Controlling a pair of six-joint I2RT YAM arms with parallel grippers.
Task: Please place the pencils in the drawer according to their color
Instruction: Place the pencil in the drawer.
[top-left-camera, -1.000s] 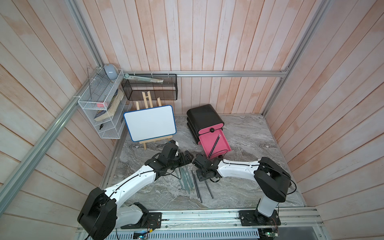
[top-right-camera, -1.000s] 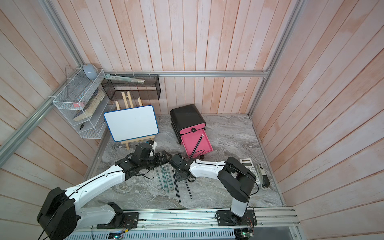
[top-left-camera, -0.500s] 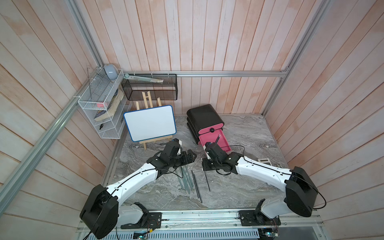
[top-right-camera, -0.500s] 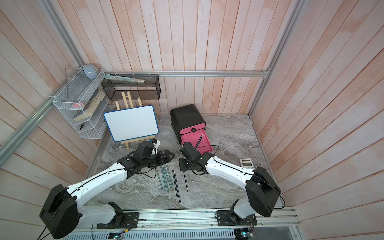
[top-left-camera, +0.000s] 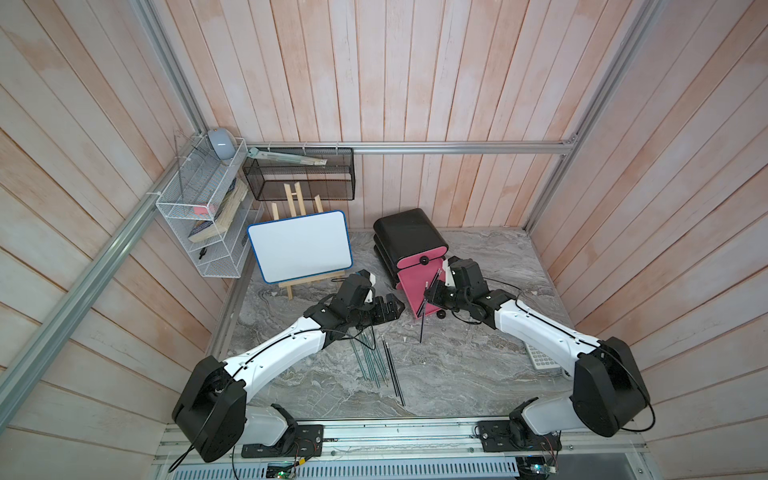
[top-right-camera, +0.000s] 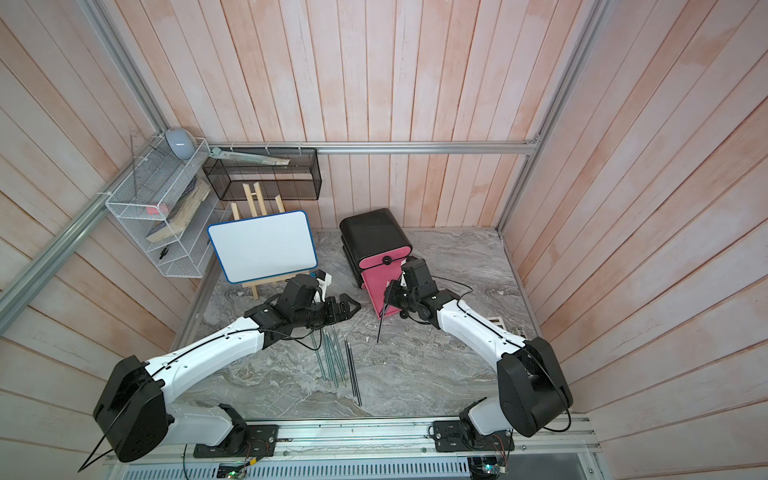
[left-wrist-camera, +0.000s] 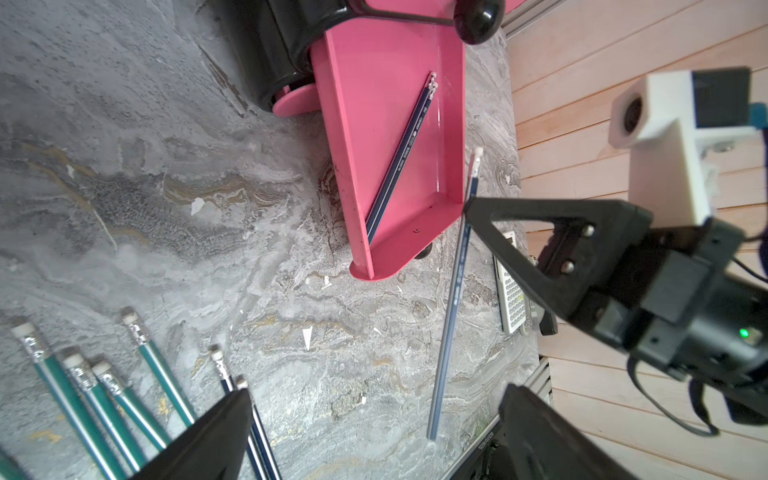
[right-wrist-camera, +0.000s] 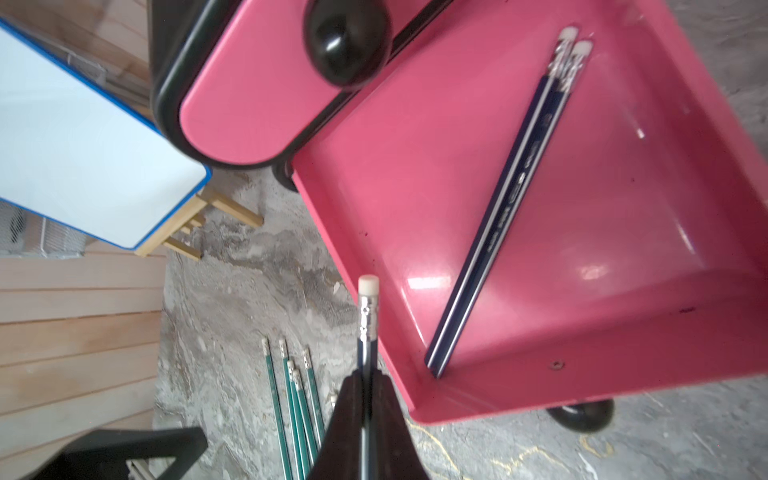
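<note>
Both top views are filled mostly by the plank walls around the grey marbled bench (top-left-camera: 478, 374), from whose front edge two white arms are extended inward. The right arm (top-left-camera: 536, 328) is stretched towards the black cabinet (top-left-camera: 405, 237), which is stood at the middle of the bench's back edge. Of its pink drawers, the top one is shut. The drawer (top-left-camera: 411, 291) beneath it is pulled out towards the front edge, presumably so that pencils of one colour can be dropped in from above. The left arm (top-left-camera: 282, 353) is held over the loose pencils near the middle of the bench. The left jaws are spread apart and empty, probably kept ready for the next pick.

The right jaws are clamped on one dark pencil (right-wrist-camera: 368, 320), gripped part-way along with the rubber end up, just beside the open drawer's front corner. It is judged to be on its way in, since two dark pencils (right-wrist-camera: 511, 216) are already laid slantwise inside. Whether its tip is touching the bench cannot be told. On the bench, five green pencils (right-wrist-camera: 300, 411) and two more dark ones (top-left-camera: 393, 374) are left lying side by side. No yellow pencil is seen.
</note>
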